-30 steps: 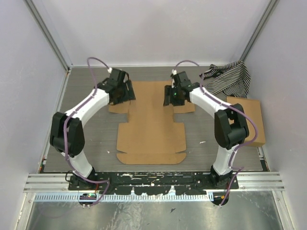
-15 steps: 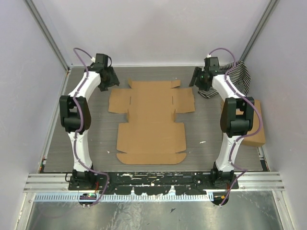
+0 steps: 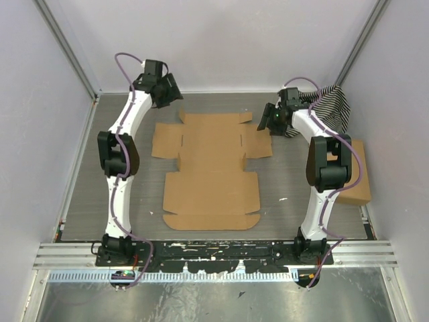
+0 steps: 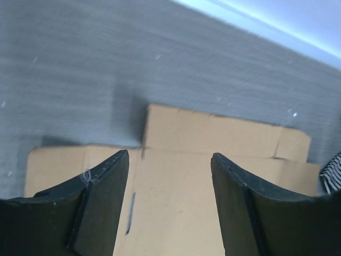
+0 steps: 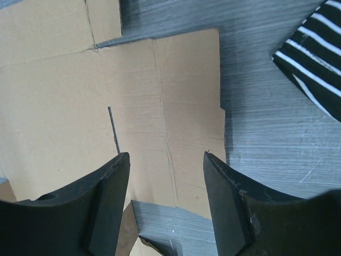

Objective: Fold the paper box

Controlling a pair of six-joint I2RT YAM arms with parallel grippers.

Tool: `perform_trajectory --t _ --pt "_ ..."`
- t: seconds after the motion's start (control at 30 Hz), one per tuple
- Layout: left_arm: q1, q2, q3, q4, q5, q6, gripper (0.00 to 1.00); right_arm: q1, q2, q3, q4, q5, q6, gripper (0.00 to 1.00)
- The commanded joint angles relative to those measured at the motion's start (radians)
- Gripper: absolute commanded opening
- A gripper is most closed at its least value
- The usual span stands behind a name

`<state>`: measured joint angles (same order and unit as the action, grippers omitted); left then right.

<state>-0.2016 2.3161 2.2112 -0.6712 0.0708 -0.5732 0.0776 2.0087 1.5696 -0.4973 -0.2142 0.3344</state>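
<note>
Paper box (image 3: 211,171) lies flat and unfolded on the table (image 3: 134,201) at the centre of the overhead frame. Its rounded-tab edge is toward the bottom, and its side flaps spread left and right in the upper half. The large panels lie level with the table, but some small tabs stand up.

Bigger box (image 3: 352,168) sits at the right edge of the frame, partly behind the right arm (image 3: 326,164) and apart from the paper box.

Left arm (image 3: 117,157) reaches up the left side of the frame. Left gripper (image 3: 167,90) hangs at upper left, just beyond the upper-left flap of the paper box and clear of it. In the wrist view its fingers (image 4: 101,202) stand well apart with nothing between them, and the far edge of the paper box shows below the gap.

Right gripper (image 3: 270,119) is at upper right, over the outer edge of the right flap. Its fingers (image 5: 106,208) are spread wide and grip nothing, and the flap and a slit show through the gap. Contact with the card cannot be told.

Cloth (image 3: 325,107), black-and-white striped, lies bunched in the upper right corner just behind the right gripper, clear of the paper box.
</note>
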Motion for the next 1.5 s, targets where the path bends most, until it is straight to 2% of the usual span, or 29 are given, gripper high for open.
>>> perform_trajectory --t 0.0,0.13,0.5,0.6,0.73,0.8,1.0,1.1,1.23,1.33,1.47 --pt "-0.024 0.124 0.196 -0.081 -0.022 0.022 0.69 0.001 -0.1 -0.02 0.039 -0.04 0.006 0.62" --pt "-0.025 0.202 0.293 -0.137 -0.048 0.032 0.68 0.003 -0.137 -0.044 0.037 -0.048 0.0 0.62" --pt "-0.048 0.252 0.288 -0.12 -0.104 0.06 0.66 0.01 -0.189 -0.066 0.039 -0.064 -0.005 0.62" --pt "-0.051 0.266 0.275 -0.096 -0.099 0.058 0.61 0.014 -0.19 -0.074 0.043 -0.072 -0.005 0.62" --pt "-0.057 0.278 0.248 -0.041 -0.096 0.061 0.5 0.021 -0.187 -0.081 0.046 -0.078 -0.002 0.61" --pt "-0.058 0.297 0.272 -0.048 -0.095 0.068 0.41 0.025 -0.188 -0.084 0.045 -0.077 -0.002 0.61" --pt "-0.059 0.271 0.248 -0.024 -0.087 0.1 0.0 0.027 -0.193 -0.072 0.034 -0.081 -0.003 0.61" --pt "-0.059 0.196 0.153 0.028 -0.093 0.128 0.0 0.026 -0.198 -0.058 0.02 -0.083 -0.004 0.61" --pt "-0.059 0.005 -0.042 0.166 -0.109 0.177 0.0 0.027 -0.207 -0.018 -0.026 -0.076 -0.024 0.61" --pt "-0.058 -0.154 -0.234 0.322 -0.092 0.207 0.0 0.026 -0.233 0.019 -0.078 -0.069 -0.06 0.62" --pt "-0.059 -0.365 -0.52 0.61 -0.03 0.248 0.0 0.026 -0.282 0.056 -0.127 -0.063 -0.101 0.62"
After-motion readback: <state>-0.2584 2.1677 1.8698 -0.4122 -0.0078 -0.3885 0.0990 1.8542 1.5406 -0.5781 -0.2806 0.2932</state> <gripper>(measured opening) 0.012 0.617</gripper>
